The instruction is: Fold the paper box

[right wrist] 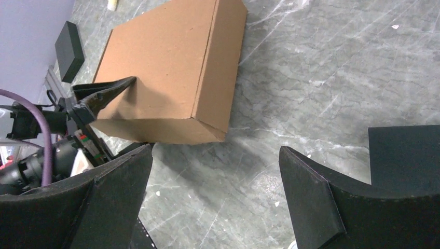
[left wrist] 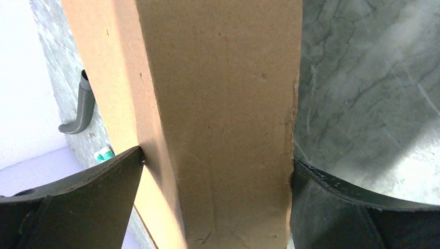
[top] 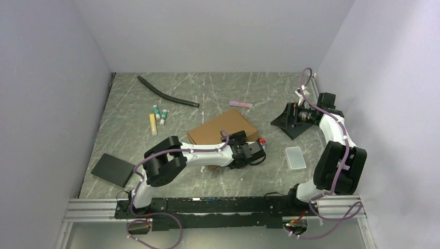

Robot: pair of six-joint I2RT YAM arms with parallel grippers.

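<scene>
The paper box (top: 223, 127) lies folded shut in the middle of the table (top: 223, 88). The left pincer (left wrist: 215, 158) is at the box's 4 o'clock corner, spread wide, with one side of the box between its fingers. The right pincer (right wrist: 215, 150) is spread too, holding nothing, out at 3 o'clock.

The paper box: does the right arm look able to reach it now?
Probably yes: the right gripper is open and empty, with only bare table before the paper box; the left gripper straddles another edge.
</scene>
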